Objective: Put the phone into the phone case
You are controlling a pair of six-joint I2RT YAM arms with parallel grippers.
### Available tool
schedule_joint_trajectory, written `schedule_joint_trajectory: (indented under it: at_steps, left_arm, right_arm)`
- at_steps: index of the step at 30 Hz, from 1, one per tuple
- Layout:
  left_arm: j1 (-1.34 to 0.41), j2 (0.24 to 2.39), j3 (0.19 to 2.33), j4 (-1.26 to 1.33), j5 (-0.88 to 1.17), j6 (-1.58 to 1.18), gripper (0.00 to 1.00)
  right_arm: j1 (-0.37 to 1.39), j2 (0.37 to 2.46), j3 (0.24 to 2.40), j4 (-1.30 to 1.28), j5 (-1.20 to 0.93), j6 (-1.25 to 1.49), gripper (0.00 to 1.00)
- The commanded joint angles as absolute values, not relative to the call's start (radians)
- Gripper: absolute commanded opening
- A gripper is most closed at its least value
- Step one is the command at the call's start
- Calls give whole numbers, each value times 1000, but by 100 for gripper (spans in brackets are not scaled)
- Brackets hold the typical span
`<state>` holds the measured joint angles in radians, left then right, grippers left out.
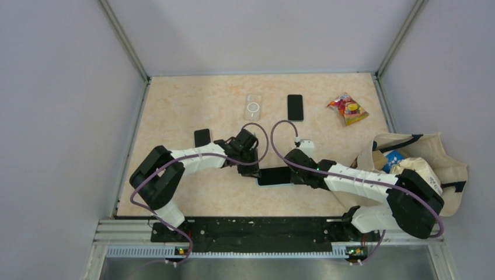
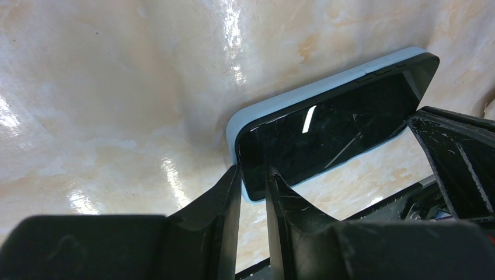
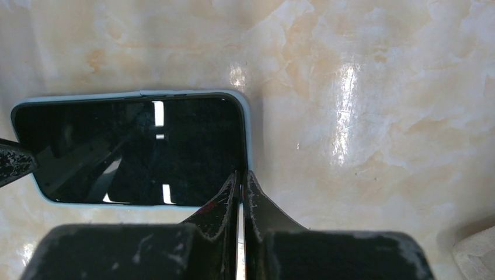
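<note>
In the overhead view, both ends of the phone [image 1: 274, 176] are covered by the two end effectors, and whether its pale case [image 1: 279, 185] is fully seated cannot be told. The contents of the canvas bag [image 1: 435, 153] are largely hidden, and the print on the snack packet [image 1: 348, 109] is too small to be read. In the right wrist view, the phone's far end is overlapped by a dark fingertip [image 3: 14, 162].

No text, label or number can be read anywhere; print on the snack packet [image 1: 348, 109] is blurred
</note>
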<state>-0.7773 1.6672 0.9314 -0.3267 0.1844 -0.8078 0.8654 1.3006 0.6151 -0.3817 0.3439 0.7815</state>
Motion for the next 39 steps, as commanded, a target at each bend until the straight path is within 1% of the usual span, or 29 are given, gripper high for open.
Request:
schedule_joint_trajectory:
  at_steps: [1,7,11,13,16,18,20,23,26,30,34,39]
  left_arm:
    - [-799,1692,940,-267,194,-825,27]
    - [-799,1686,946,-280,182,-820,26]
    - [-799,1657,950,-303,165,-814,27]
    - [-799,1627,941,-322,142,-814,27]
    - [-803,1569,910,-352,108,-819,27]
    - [-818,1528,886,-365,85,-832,27]
    - [-843,1497,860,-370,68,-858,27]
    - [-897,1467,829,-362,44,-905,27]
    - [-961,1480,817,-326,41,-967,25]
    - [-1017,1520,803,-234,45,-1056,23]
    - [-1043,1582,822,-183,44,-1102,22]
    - [-1040,1639,841,-180,10,-1125,22]
  right_arm:
    - [955,1420,519,-267,164,917,0]
    - [988,1445,485,-258,167,967,0]
    - [985,1387,542,-337,227,956,0]
    - [965,1341,600,-395,261,922,7]
    - [906,1285,694,-458,290,840,20]
    - [858,1271,749,-465,288,780,29]
    - [815,1279,807,-466,278,728,36]
    - [750,1321,859,-439,250,662,40]
    - [687,1399,886,-374,180,615,40]
    - [650,1512,933,-326,126,568,37]
    - [647,1592,960,-308,98,546,35]
    - [647,1632,947,-297,67,536,35]
